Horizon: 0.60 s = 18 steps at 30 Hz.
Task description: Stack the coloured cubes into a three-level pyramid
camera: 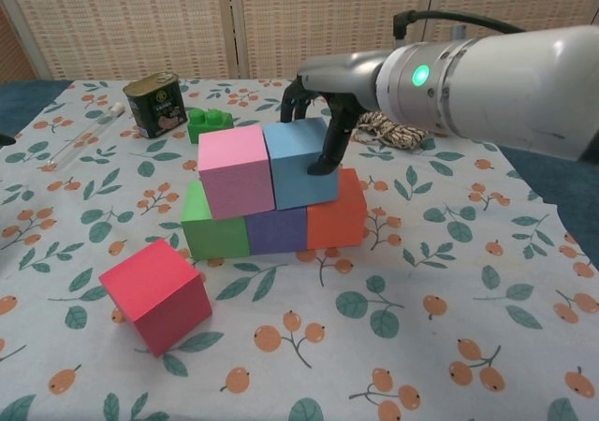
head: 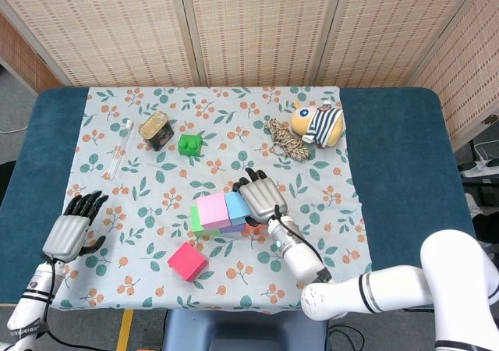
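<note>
The blue cube [camera: 299, 163] sits on the second level, on top of the purple cube [camera: 276, 229] and the orange cube [camera: 337, 217]. The pink cube [camera: 235, 169] is right beside it, touching its side, and rests on the green cube [camera: 213, 226] and the purple one. The three bottom cubes stand in a row near the middle of the flowery cloth [camera: 449, 290].

The right hand [camera: 318, 112] is on the blue cube. Its fingers [camera: 332, 145] curl down over the back and right side of the cube and press on it.

The red cube [camera: 156, 296] lies alone on the cloth, in front of the stack and to the left.

The left hand [head: 72, 228] rests near the left edge of the table with its fingers apart and nothing in it.

Farther back are a tin can [camera: 154, 104], a green toy brick [camera: 209, 123], a bundle of rope [head: 284, 140] and a striped soft toy [head: 320, 124].
</note>
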Each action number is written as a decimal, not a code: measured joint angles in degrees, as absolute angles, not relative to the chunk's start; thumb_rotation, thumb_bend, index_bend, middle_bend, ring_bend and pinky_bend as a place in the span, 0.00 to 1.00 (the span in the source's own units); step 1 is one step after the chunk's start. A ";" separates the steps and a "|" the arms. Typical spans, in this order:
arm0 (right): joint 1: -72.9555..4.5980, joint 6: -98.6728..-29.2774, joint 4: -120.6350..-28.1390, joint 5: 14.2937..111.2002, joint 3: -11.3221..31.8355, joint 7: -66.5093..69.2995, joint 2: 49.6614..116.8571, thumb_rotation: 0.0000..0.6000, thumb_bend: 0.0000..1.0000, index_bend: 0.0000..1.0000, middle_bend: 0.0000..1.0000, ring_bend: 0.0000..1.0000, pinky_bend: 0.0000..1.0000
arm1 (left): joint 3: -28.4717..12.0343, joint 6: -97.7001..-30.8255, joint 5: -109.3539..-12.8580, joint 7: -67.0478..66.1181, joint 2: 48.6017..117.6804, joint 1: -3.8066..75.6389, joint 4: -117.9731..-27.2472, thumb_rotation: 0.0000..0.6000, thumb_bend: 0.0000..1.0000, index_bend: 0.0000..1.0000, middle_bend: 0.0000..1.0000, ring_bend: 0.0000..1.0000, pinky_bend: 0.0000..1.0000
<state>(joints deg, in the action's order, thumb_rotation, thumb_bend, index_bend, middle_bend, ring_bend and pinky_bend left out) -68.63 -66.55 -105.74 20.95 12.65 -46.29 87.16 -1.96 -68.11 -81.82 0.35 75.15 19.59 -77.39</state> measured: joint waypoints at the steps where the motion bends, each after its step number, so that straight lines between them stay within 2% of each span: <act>1: -68.65 -66.62 -105.74 20.84 12.66 -46.42 87.21 1.00 0.29 0.42 0.22 0.01 0.13 | -1.96 -68.15 -81.84 0.36 75.15 19.58 -77.40 1.00 0.34 0.00 0.00 0.00 0.03; 9: -68.96 -67.51 -105.99 19.73 12.91 -47.78 87.75 1.00 0.28 0.27 0.20 0.01 0.13 | -1.99 -68.10 -81.81 0.57 75.08 19.59 -77.36 1.00 0.34 0.00 0.00 0.00 0.03; 18: -69.19 -68.06 -106.49 18.52 13.19 -49.10 87.77 1.00 0.26 0.15 0.17 0.01 0.13 | -1.97 -68.23 -81.92 0.72 75.02 19.55 -77.38 1.00 0.34 0.00 0.00 0.00 0.03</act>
<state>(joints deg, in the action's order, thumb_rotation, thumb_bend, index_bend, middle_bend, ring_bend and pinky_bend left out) -69.19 -68.06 -106.49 18.52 13.19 -49.10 87.77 -1.97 -68.23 -81.92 0.72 75.02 19.55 -77.38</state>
